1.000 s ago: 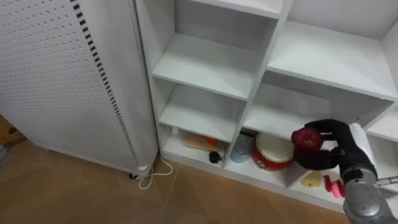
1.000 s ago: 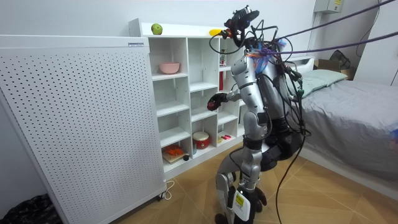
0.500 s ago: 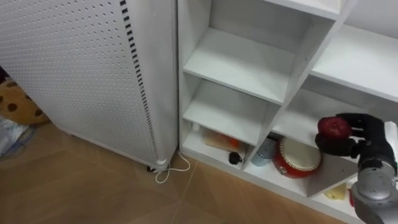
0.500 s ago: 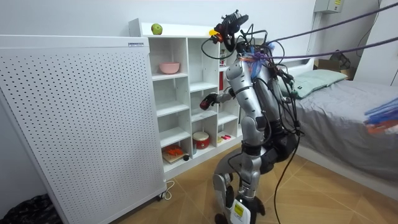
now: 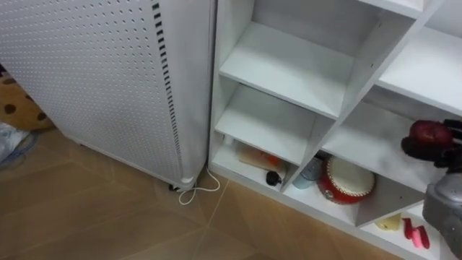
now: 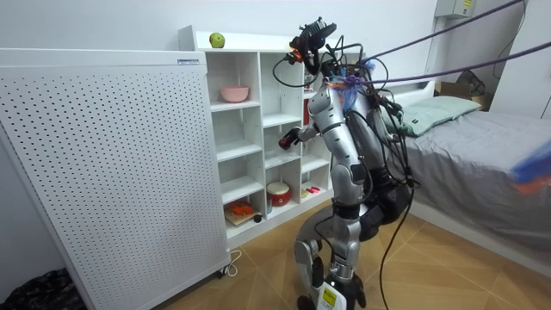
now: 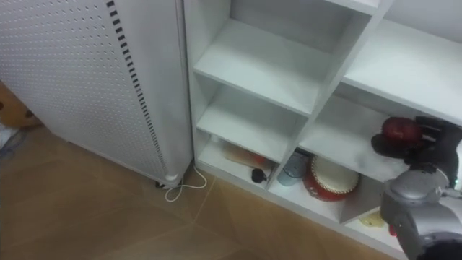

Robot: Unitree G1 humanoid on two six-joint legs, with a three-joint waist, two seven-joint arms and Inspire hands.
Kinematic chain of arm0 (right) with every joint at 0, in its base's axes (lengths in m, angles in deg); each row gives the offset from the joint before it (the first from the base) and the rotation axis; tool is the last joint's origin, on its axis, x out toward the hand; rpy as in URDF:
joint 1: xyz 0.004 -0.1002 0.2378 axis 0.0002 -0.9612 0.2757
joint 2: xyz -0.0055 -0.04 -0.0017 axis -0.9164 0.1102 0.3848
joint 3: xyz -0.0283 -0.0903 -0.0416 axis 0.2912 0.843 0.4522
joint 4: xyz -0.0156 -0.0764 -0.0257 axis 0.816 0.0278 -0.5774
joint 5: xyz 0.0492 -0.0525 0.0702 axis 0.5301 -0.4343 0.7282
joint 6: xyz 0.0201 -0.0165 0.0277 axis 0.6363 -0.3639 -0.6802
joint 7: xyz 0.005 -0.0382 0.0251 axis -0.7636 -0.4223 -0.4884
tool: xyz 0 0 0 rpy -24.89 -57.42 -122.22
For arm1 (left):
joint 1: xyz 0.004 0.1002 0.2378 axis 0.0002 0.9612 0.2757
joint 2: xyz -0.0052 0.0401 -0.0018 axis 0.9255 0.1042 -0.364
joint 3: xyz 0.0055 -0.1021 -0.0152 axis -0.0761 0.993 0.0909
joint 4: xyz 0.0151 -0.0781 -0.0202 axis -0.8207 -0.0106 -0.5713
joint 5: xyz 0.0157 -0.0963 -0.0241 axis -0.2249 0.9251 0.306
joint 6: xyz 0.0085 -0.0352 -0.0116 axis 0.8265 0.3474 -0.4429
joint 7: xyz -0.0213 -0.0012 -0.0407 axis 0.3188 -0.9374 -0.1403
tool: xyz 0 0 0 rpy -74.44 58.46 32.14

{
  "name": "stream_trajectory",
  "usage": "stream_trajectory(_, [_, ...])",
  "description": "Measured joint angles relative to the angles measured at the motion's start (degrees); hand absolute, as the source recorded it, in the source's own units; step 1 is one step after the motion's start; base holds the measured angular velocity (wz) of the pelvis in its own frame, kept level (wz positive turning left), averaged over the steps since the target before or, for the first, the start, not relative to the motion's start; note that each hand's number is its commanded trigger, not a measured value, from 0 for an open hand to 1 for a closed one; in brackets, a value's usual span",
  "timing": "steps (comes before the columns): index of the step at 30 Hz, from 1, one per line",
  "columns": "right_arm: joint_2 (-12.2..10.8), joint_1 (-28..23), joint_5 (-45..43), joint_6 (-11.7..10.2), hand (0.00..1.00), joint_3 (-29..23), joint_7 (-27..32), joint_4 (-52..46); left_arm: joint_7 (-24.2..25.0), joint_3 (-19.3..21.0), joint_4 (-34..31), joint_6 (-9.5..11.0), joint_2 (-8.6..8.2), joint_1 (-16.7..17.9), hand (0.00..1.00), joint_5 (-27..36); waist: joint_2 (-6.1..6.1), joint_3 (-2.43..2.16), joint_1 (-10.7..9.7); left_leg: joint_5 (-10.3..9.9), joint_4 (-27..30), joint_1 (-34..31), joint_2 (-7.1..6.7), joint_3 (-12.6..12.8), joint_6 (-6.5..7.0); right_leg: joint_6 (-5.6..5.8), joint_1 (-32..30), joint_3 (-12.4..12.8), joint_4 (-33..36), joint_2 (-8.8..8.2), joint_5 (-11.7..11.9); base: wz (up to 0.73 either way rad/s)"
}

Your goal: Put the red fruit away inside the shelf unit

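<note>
Since a second ago the right hand has moved only a little with the red apple, staying at the face of the white closet; the room view shows the arm reaching further toward the room view's left and the upper body leaning in with it. The eye views have shifted as a whole over the same interval, which is the camera's own movement. The hand's dark fingers are curled closely round the apple and grip it. The fruit sits at the mouth of the second-column compartment, directly above the bottom compartment holding a round red-and-white container. Whether the apple touches the shelf board cannot be determined. Beside that container stands a grey can. The bottom compartment to its left holds an orange packet and a small black object. A yellow item and pink items lie in the bottom compartment further right. A perforated white panel stands against the closet's left side, with a white cord looped on the wooden floor at its foot. In the room view a green apple rests on top of the closet and a pink bowl occupies an upper compartment
</note>
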Motion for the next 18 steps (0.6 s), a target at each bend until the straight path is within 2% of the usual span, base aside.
stream_trajectory(2, [0.8, 0.6, 5.2, 0.0, 0.0, 0.0, 1.0, 0.0, 0.0, 0.0, -0.1, 0.0, 0.04, 0.5, 0.0, 0.0, -0.09, -0.06, 0.0, 0.0, 0.2, 0.0, -0.03, 0.0, 0.02, 0.0, 0.1, -0.1, 0.0, -0.15, 0.0, 0.0])
stream_trajectory(9, [2.8, 0.8, 12.6, -0.2, 0.0, -0.1, 2.6, 0.6, 0.0, 0.1, -0.4, 0.0, 0.39, 2.3, 0.0, -0.1, -0.09, -0.07, 0.2, 0.0, 0.6, 0.0, 0.1, 0.0, 0.09, 0.19, 0.4, -0.2, -0.1, 0.09, 0.1, 0.0])
stream_trajectory(13, [3.0, 0.8, 15.2, -1.2, 0.0, 0.0, 2.5, 0.9, 0.0, 0.5, -0.5, 0.0, 0.84, 2.3, 0.0, -0.1, -0.1, -0.08, 0.3, 0.0, 0.6, 0.5, 0.16, -0.1, 0.09, 0.41, 0.9, 0.0, -0.3, 0.46, 0.2, 0.0])
stream_trajectory(18, [3.0, -0.6, 19.4, -1.2, 0.0, 0.0, 2.3, 1.7, 0.1, 0.4, -0.6, 0.0, 0.86, 2.6, 0.0, -0.1, -0.03, -0.07, 0.9, 0.0, -0.9, 3.3, 0.78, -0.7, 0.1, 0.83, 4.4, -0.6, -3.0, 1.43, 0.8, -0.02])
